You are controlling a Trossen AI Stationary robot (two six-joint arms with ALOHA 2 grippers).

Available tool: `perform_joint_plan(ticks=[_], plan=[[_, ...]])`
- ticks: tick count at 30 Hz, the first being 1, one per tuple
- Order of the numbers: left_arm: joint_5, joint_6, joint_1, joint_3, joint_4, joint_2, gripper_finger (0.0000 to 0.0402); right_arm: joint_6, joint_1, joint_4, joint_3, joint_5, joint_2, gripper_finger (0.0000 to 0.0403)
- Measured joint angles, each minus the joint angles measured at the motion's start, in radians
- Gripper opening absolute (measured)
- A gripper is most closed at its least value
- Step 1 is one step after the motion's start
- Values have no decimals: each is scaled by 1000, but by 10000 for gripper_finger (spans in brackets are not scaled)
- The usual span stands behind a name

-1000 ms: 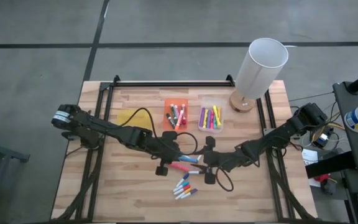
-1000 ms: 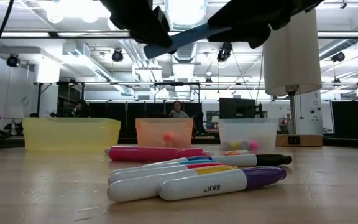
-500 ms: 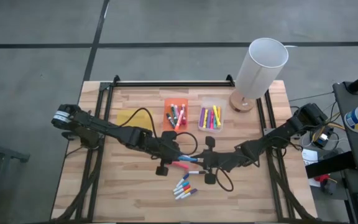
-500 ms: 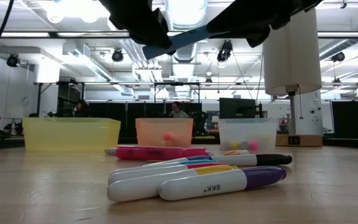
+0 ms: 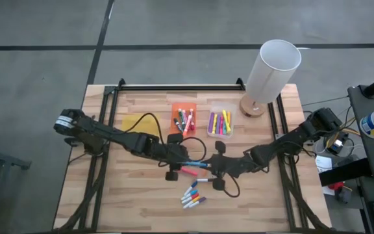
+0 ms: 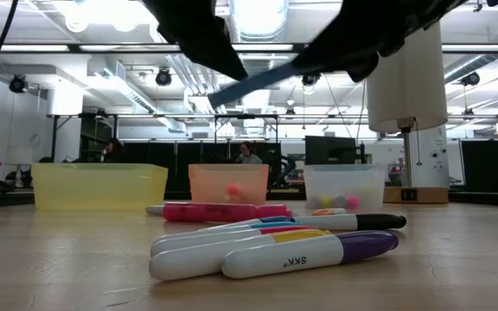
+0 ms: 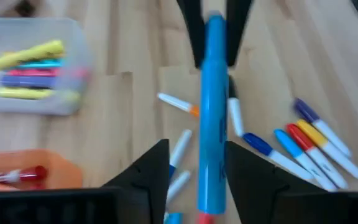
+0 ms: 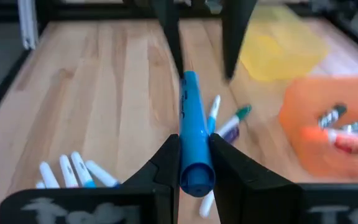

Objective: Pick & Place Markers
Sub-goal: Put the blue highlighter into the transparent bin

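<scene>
Blue marker (image 7: pixel 213 112) betw. both grippers, above loose markers (image 5: pixel 192 195)

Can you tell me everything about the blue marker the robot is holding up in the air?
The blue marker is a smooth, plastic-looking, all-blue pen with a rounded end. It hangs in the air above the wooden table, tilted a little, over the loose markers lying there. Only the right claw grips it: the right claw pinches one end and the left claw is around the other end. It looks like a handover between the two arms. Nothing else touches it.
</scene>
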Motion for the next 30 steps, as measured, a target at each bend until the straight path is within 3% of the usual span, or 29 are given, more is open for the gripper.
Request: perform_joint_plan(ticks=[4, 10, 16, 26, 30], plan=[[-54, 4, -1, 9, -8, -1, 160, 109, -30, -89, 0, 37, -3, 54], [-59, 3, -3, 10, -10, -6, 162, 325, -86, -291, 0, 193, -5, 54], [-53, -10, -3, 9, -16, -6, 162, 441, -130, -394, -1, 375, -6, 54], [-53, -25, -3, 7, -54, -6, 162, 673, -167, -619, -1, 550, -8, 54], [-53, -25, -3, 7, -54, -6, 162, 808, -180, -725, -1, 567, -6, 54]])
